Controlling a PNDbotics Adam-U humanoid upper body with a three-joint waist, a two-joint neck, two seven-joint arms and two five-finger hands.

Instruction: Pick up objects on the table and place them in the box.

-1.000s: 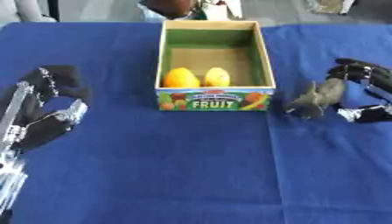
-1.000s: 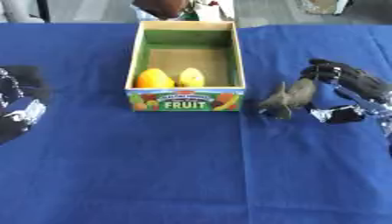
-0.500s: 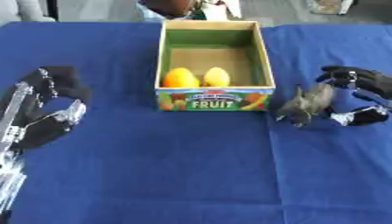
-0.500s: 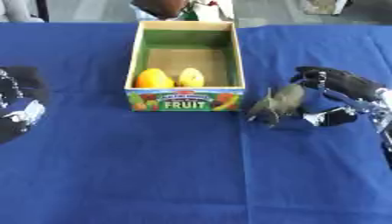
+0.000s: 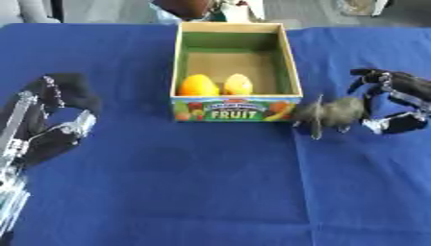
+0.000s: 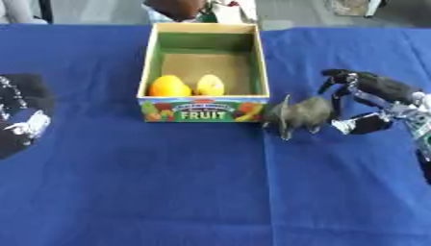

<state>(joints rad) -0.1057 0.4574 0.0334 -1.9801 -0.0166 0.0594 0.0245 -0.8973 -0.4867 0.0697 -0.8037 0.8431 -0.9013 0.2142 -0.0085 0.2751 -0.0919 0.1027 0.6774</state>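
Observation:
A cardboard fruit box (image 5: 290, 62) stands open at the table's far middle, with an orange (image 5: 198, 85) and a yellow lemon (image 5: 238, 84) lying against its front wall. Just right of the box's front corner stands a grey-green toy animal (image 6: 301, 113), its legs pointing down. My right hand (image 6: 379, 91) comes in from the right and touches the toy's rear end with its fingertips. My left hand (image 5: 50, 129) hovers at the left edge with relaxed fingers and holds nothing.
A blue cloth covers the table (image 5: 210, 192). The box's printed front wall (image 6: 202, 109) faces me, and its far half is bare. A few blurred items lie beyond the table's far edge.
My right hand has moved the grey-green toy leftward, from a little right of the box to just beside its front right corner. The left hand has stayed put.

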